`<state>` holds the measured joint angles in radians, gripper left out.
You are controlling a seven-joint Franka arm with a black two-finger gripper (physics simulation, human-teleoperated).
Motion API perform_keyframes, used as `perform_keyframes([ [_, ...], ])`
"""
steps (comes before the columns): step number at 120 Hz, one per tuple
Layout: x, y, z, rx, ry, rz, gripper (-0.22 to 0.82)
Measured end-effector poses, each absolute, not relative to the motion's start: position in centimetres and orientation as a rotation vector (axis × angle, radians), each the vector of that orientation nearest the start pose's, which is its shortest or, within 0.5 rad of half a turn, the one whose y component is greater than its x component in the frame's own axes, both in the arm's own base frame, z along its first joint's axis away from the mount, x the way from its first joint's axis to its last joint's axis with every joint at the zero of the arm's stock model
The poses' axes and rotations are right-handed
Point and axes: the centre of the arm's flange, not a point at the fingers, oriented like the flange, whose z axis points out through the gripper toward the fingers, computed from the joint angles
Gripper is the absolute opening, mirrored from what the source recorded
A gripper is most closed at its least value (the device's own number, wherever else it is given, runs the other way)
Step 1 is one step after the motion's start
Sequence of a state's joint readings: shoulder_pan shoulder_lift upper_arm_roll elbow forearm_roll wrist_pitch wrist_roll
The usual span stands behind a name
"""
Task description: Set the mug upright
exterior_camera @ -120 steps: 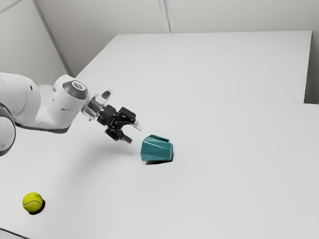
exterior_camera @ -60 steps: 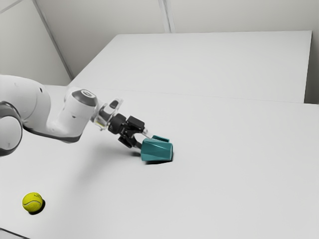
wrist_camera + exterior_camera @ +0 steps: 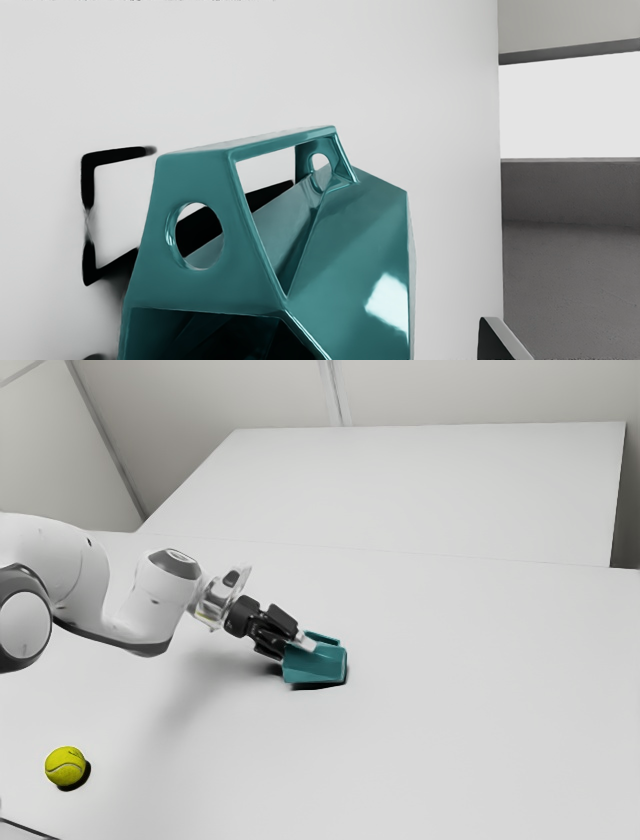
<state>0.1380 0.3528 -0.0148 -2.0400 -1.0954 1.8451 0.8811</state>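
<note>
In the exterior view my gripper is at the teal mug, its pale fingertip overlapping the mug's near end. The mug lies on its side on the white table. From the wrist view, the teal mug has its dark mouth toward my hand and its angular handle along one side. My gripper is open there, one fingertip standing off beyond the mug's side with a gap. Only a dark bit shows at the opposite side, and the mug's lower part is cut off.
A yellow-green tennis ball rests on the table in the exterior view's lower left, well away from the mug. Behind the table stands a large white surface. The table's edge runs past the mug in the wrist view.
My hand has moved toward the exterior view's right and down, reaching the mug. In that view the fingers look nearer each other than before. The mug and ball have stayed put.
</note>
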Motion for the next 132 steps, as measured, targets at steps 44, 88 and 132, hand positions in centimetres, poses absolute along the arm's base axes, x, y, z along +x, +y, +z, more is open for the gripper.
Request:
perform_keyframes([
  [44, 56.4, -0.1, 27.3, 2.079, -0.197, 0.073, -0.11],
  [88, 56.5, 0.2, 30.9, 2.131, -0.327, 0.135, -0.16],
  [132, 54.4, -2.3, 38.4, 2.657, -0.85, -0.025, -0.18],
])
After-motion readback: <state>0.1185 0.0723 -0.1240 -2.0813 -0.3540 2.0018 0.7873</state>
